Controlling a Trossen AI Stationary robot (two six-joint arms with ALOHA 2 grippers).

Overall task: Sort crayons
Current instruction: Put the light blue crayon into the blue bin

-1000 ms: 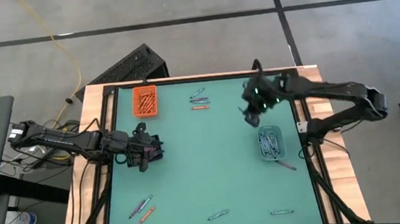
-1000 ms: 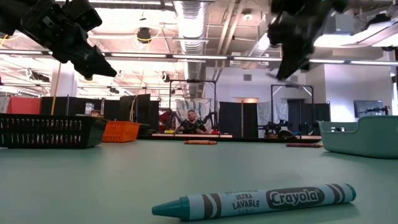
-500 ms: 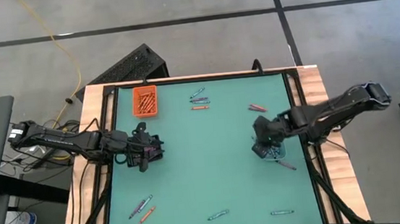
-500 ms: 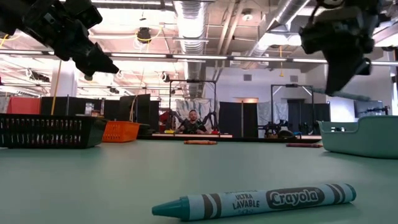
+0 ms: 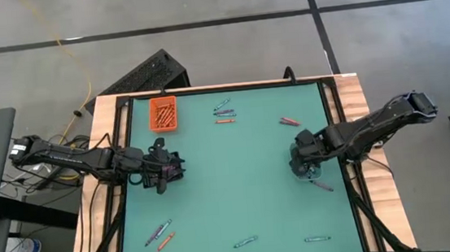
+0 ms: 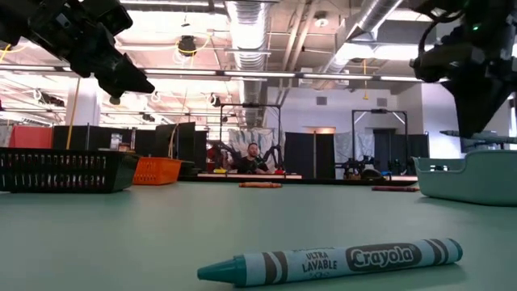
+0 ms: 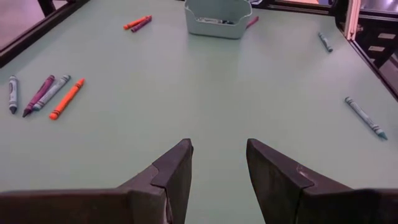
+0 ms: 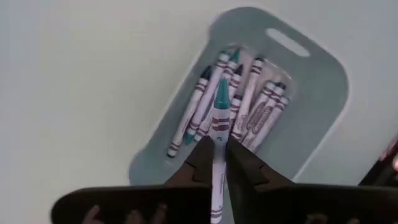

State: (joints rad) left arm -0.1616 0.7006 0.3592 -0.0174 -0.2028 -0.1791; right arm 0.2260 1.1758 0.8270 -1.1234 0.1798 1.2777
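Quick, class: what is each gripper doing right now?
Left gripper: open, holding nothing, above the mat.
Right gripper: closed on a teal crayon, over the teal tray.

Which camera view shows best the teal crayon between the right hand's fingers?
The right wrist view: the teal crayon sits between the fingers, above the clear tray. In the high view the right hand covers it. The low view shows it too; the left wrist view does not.

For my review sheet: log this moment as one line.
right claw: over clear tray, teal crayon between fingers | left claw: open, empty, waiting above table's left side | loose crayons remain
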